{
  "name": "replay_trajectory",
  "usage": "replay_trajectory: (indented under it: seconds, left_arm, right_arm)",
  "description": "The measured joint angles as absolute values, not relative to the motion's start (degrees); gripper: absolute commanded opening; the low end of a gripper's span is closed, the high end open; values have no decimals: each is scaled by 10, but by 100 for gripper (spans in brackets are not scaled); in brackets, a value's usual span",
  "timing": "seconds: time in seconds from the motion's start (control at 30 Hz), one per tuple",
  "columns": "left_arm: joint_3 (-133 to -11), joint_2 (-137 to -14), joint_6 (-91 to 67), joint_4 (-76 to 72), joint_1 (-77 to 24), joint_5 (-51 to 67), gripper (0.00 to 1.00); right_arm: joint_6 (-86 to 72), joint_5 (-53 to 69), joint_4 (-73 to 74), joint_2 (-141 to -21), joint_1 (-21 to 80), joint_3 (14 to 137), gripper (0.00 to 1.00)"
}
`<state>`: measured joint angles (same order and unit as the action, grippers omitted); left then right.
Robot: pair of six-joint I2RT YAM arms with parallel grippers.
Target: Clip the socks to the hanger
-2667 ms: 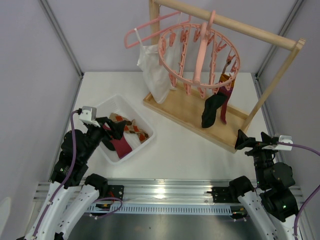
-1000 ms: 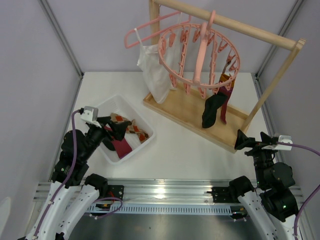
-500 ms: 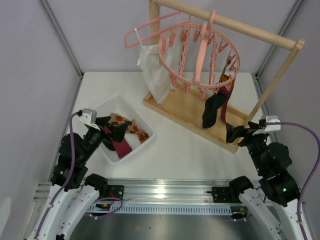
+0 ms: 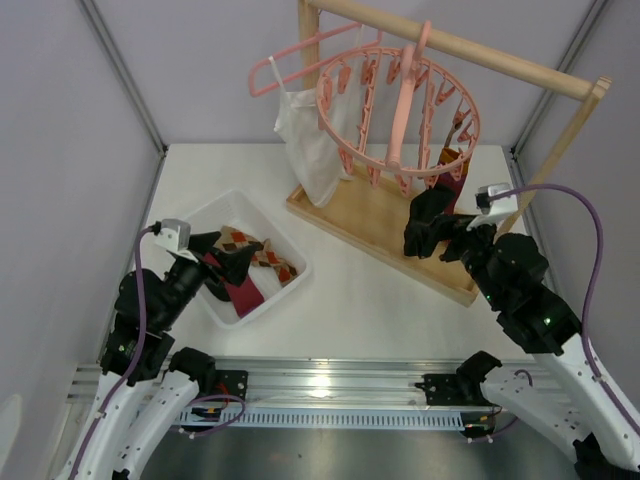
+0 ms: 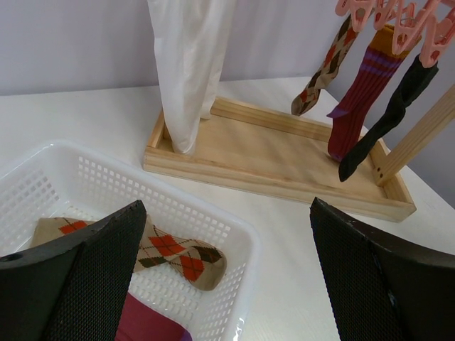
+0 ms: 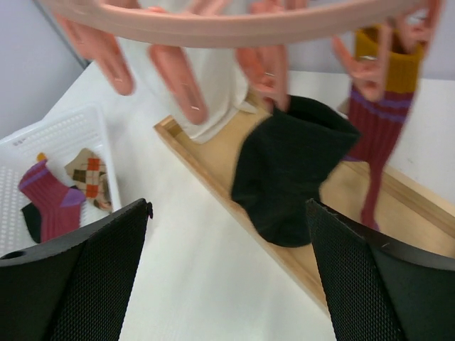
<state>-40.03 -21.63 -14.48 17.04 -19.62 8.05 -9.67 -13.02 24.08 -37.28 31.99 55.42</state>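
The round pink hanger (image 4: 398, 112) hangs from the wooden rail with a black sock (image 4: 424, 212), a maroon sock (image 4: 452, 205) and an argyle sock (image 4: 449, 160) clipped to it. More socks lie in the white basket (image 4: 275, 228): an argyle one (image 5: 170, 250) and a maroon one (image 5: 142, 323). My left gripper (image 4: 226, 258) hovers open over the basket's near side, holding nothing. My right gripper (image 4: 432, 236) is open close in front of the black sock (image 6: 291, 167), under the hanger ring (image 6: 227, 27) and its clips, with nothing between its fingers (image 6: 377, 284).
A wooden rack with a flat base (image 4: 365, 215) and a top rail (image 4: 480, 52) stands at the back right. A white camisole (image 4: 308, 140) on a thin pink coat hanger hangs at the rack's left end.
My right arm has swung up and to the left, from the table's right edge to just in front of the hanging black sock. The left arm has barely shifted.
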Motion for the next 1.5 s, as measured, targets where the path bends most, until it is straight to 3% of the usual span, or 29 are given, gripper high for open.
replay_trajectory:
  seconds: [0.27,0.5,0.87,1.5]
  left_arm:
    - [-400,-220,-145,170,-196,90,99]
    - [-400,-221,-145,170,-196,94,100]
    - [-400,-225,-145,170,-196,97,99]
    - [-400,-224,-145,170,-196,97,100]
  right_arm:
    - [-98,-303,213,-499,513,630,91]
    - [-99,-402,193,-588,583,683,87]
    - [-101,-495,140,-660,603,745,71]
    - [-130,-520,113,-714,557,765,59]
